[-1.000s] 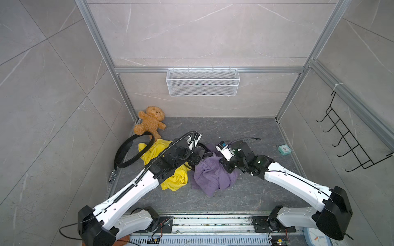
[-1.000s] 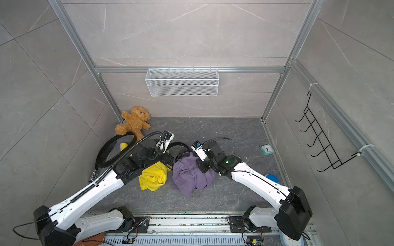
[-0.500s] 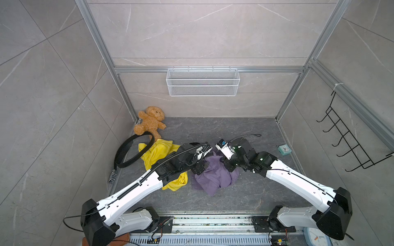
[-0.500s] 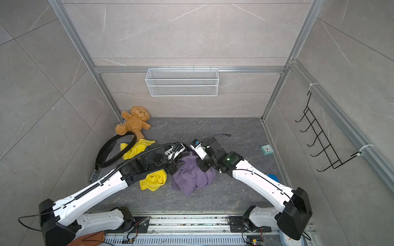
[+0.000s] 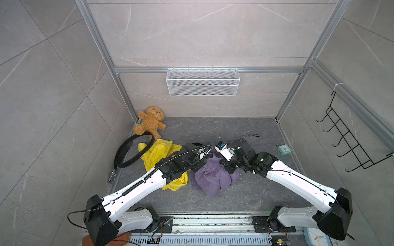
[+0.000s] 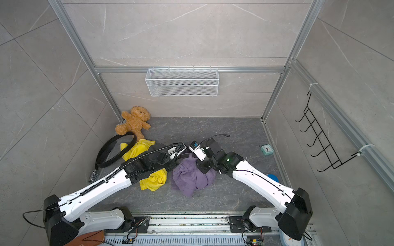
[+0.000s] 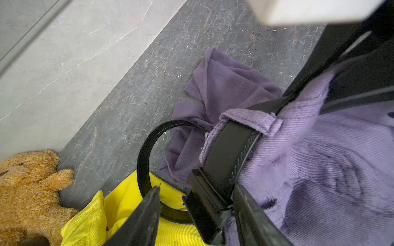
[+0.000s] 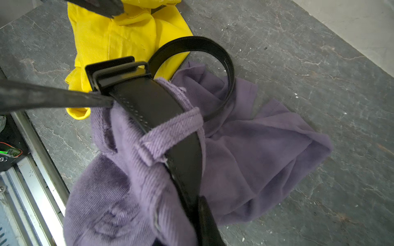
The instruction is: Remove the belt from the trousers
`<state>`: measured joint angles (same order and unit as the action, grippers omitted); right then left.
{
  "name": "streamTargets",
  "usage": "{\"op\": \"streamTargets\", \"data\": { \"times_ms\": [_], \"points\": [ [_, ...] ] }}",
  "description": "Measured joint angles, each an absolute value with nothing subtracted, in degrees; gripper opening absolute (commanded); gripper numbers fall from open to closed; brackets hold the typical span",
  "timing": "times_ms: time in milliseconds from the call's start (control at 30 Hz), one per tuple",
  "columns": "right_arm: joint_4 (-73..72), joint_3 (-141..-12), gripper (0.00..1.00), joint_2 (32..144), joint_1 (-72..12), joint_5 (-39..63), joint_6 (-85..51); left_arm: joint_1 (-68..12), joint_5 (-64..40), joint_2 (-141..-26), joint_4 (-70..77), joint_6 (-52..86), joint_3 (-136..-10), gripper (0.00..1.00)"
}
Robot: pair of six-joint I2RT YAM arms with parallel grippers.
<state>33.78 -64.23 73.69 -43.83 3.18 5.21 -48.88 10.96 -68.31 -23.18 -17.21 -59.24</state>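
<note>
**Left wrist view: buckle sits between parted jaws, grip not yet made**

At lower left lies a teddy bear [image 7: 27, 191], and next to it a yellow garment [image 7: 119, 215]. Both are bystanders on the counter [image 7: 138, 89]. Right of them the black belt [image 7: 228, 155] curls free over the yellow cloth, then runs under a belt loop [image 7: 251, 121] of the purple trousers [image 7: 319, 170]. Its buckle [image 7: 204, 206] sits between the left jaws, which stand apart. One finger [image 7: 251, 217] lies against the belt's edge; the other [image 7: 145, 217] has a gap to close. At upper right the right jaws are clamped together on the waistband. Whether they pinch the strap as well as the cloth I cannot tell.

As I judge it, the grip should land on the buckle or strap alone, with no purple cloth caught. The pull should then follow the strap's own line, away from the loop, while the right arm holds the trousers back. If the strap is pinched under the right jaws, it will likely drag the trousers along, so that hold is best eased onto cloth only.
</note>
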Motion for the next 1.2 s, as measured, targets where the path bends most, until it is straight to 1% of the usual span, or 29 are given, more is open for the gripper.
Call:
{"op": "streamTargets", "data": {
  "times_ms": [200,300,333,367,400,467,500,667,767,900,1033,1133,1200],
  "points": [
    [34.5,-65.8,0.07,73.6,-44.0,3.2,5.7,-48.9,11.1,-69.3,-23.4,-18.0,-58.5,0.59],
    [35.0,-66.0,0.08,73.5,-44.4,3.2,5.8,-48.9,12.3,-70.8,-23.2,-18.3,-57.8,0.57],
    [35.0,-66.0,0.08,73.5,-44.7,3.2,5.8,-48.9,12.7,-71.2,-22.9,-18.4,-57.5,0.54],
    [35.2,-66.0,0.08,73.5,-44.9,3.2,5.8,-48.9,13.1,-71.3,-22.5,-18.5,-57.0,0.47],
    [35.3,-66.0,0.08,73.5,-45.1,3.2,5.8,-48.9,13.5,-71.3,-22.2,-18.5,-56.6,0.38],
    [35.3,-66.0,0.09,73.5,-45.4,3.1,5.8,-48.9,14.1,-71.2,-21.0,-18.9,-56.3,0.08],
    [35.2,-66.0,0.09,73.5,-45.5,2.9,5.8,-49.1,14.5,-71.2,-20.4,-19.0,-56.3,0.00],
    [34.7,-67.0,0.08,74.3,-45.7,0.3,5.8,-48.1,15.4,-69.3,-18.8,-19.1,-55.5,0.00],
    [33.5,-69.3,0.07,76.1,-45.0,0.8,5.9,-45.2,12.7,-65.7,-18.6,-18.0,-54.3,0.00],
    [29.8,-71.4,0.06,77.6,-42.7,5.4,6.0,-41.3,9.4,-61.1,-18.5,-17.0,-53.8,0.00],
    [27.9,-72.0,0.06,77.8,-39.8,11.4,6.0,-37.8,3.7,-58.5,-18.3,-15.5,-53.1,0.00],
    [27.9,-72.5,0.06,77.8,-39.3,14.4,6.1,-35.5,0.6,-57.0,-19.5,-13.9,-52.6,0.00],
    [28.6,-73.2,0.07,77.8,-39.2,15.1,6.5,-34.9,-0.3,-56.7,-20.7,-12.9,-52.7,0.03]
  ]
}}
